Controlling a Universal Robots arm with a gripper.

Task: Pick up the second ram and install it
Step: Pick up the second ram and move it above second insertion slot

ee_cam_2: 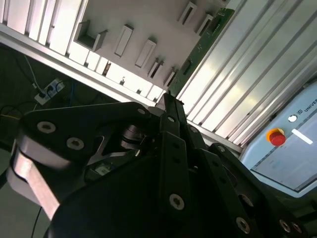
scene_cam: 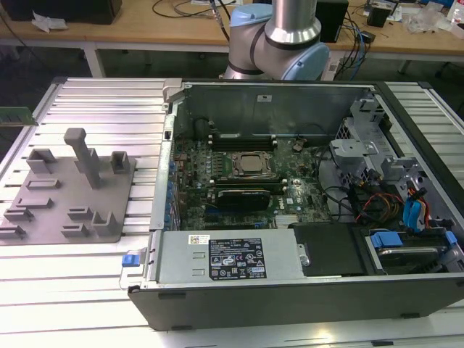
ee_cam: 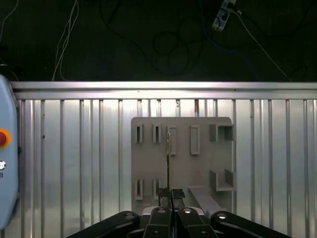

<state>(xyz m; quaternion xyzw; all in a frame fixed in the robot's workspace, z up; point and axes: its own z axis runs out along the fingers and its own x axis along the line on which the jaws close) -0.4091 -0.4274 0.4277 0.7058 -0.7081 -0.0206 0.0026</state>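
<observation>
We find the hand [ee_cam: 171, 197] closed on the second ram [ee_cam: 169, 158], holding it edge-on above the grey holder tray [ee_cam: 148, 163]. We judge the pickup done. Installing calls for squaring it with a slot in the open computer case [scene_cam: 304, 293].

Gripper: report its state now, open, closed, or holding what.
Gripper: closed, holding the second ram between its fingertips.
</observation>
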